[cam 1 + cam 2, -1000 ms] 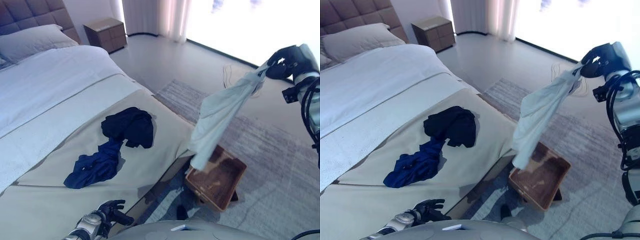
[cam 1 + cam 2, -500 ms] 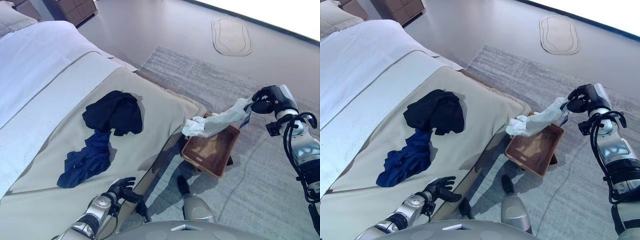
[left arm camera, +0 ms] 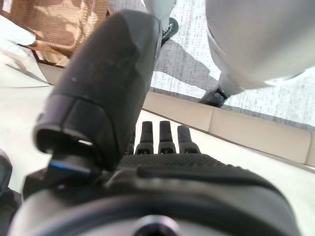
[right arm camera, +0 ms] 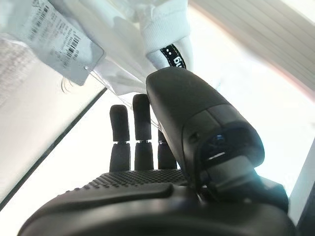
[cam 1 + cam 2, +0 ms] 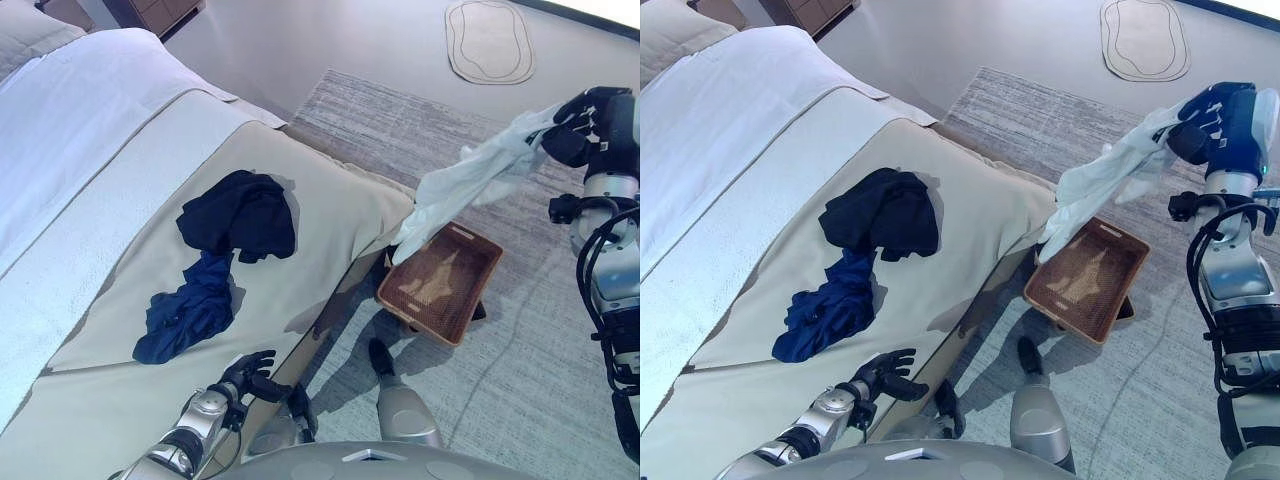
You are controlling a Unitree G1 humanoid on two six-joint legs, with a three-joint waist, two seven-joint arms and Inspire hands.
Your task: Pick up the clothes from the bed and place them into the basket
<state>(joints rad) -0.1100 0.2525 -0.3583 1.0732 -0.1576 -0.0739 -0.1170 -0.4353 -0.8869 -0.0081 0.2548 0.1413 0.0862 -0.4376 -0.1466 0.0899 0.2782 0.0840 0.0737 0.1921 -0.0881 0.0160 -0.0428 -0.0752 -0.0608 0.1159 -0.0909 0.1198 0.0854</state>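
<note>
Eye views: right hand pinches the white garment, hanging above the basket, which holds nothing; black clothes and blue clothes lie on the bed beside it. Left wrist view: left hand relaxed, empty. Right wrist view: garment against the thumb.

Soft white cloth garment, woven wicker-like basket, matt beige bedcover, seemingly coarse grey rug.

Silver-grey arms end in dark hands: left hand, right hand.
</note>
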